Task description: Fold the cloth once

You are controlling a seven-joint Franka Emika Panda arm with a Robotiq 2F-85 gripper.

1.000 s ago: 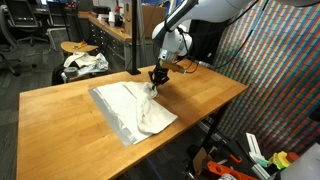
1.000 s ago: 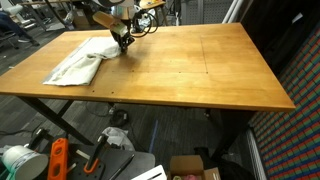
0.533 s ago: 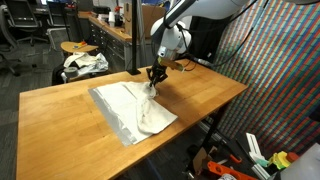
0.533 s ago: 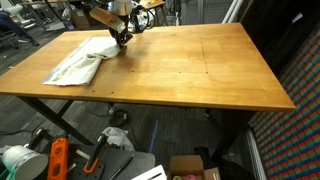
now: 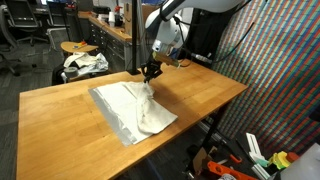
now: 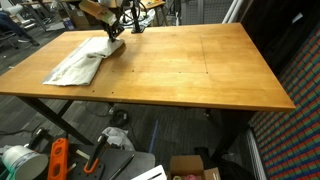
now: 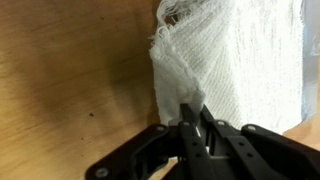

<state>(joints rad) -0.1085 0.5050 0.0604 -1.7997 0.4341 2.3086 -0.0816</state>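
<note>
The cloth [image 5: 133,110], white and rumpled, lies mostly flat at the end of the wooden bench [image 5: 60,120] where the arm stands, and one of its corners reaches almost to the bench edge in an exterior view. In an exterior view [image 6: 78,64] it runs along the short edge towards the far corner. One point of the cloth, on the side facing the middle of the bench, is drawn up off the wood into a small peak. The gripper [image 5: 150,73] is clenched on that peak; in the wrist view the fingertips [image 7: 192,118] meet on a pinched fold of the open-weave fabric [image 7: 235,60], with bare wood beside it. In an exterior view the gripper [image 6: 118,34] hangs just above the cloth's inner edge. The rest of the bench top [image 6: 200,70] stretches away towards the opposite short edge. Beyond the bench's far corner stands a round stool [image 5: 84,60] with pale fabric heaped in front of it, and a multicoloured patterned panel [image 5: 275,70] rises past the bench's other side.
</note>
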